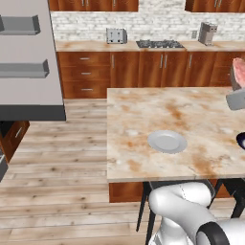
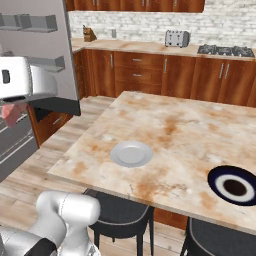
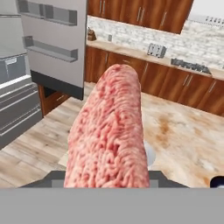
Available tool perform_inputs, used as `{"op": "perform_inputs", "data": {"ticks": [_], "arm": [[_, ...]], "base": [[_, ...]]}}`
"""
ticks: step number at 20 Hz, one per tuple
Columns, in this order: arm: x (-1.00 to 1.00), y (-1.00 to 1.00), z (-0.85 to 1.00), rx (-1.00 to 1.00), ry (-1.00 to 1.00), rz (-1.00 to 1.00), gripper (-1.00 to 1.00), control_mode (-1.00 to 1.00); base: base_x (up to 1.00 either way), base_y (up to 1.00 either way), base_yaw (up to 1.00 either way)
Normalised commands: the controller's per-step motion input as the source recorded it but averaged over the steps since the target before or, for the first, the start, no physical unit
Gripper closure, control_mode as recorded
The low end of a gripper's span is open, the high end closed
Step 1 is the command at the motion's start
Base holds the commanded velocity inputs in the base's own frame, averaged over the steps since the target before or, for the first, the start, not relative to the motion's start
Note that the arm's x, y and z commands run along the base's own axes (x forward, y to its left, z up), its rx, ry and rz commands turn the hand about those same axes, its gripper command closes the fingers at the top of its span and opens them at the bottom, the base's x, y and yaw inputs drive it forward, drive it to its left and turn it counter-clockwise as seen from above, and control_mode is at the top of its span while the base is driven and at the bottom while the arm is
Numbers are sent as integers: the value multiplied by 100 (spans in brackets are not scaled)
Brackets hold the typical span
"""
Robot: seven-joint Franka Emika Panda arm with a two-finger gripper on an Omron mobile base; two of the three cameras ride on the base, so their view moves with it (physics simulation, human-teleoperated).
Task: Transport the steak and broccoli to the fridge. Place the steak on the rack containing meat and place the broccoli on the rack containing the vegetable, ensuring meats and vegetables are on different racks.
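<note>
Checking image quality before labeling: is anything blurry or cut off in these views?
Hand view: the steak sits so close that it looks soft and blocks the gripper. Left base view: the steak is cropped at the right edge. Right base view: evenly lit, no glare.

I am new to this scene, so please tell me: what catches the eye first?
The pinkish-red steak looms in the hand view, held up above the marbled island. On that island lie an empty grey plate and a dark-rimmed bowl. The grey fridge door stands open to the left.

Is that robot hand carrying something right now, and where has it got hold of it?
Yes, the steak. The gripper grips it at its lower end, so the slab stands up from between the fingers.
</note>
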Motion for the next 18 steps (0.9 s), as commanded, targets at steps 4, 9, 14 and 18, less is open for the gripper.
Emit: {"op": "perform_inputs", "data": {"ticks": [4,9,14,18], "arm": [[-43,28,47,2,0,0,100,-100],[0,0,0,0,0,0,100,100],[0,0,0,0,0,0,100,100],[0,0,0,0,0,0,100,100]], "base": [[0,0,0],[4,79,0],[0,100,17],[1,100,47]]}}
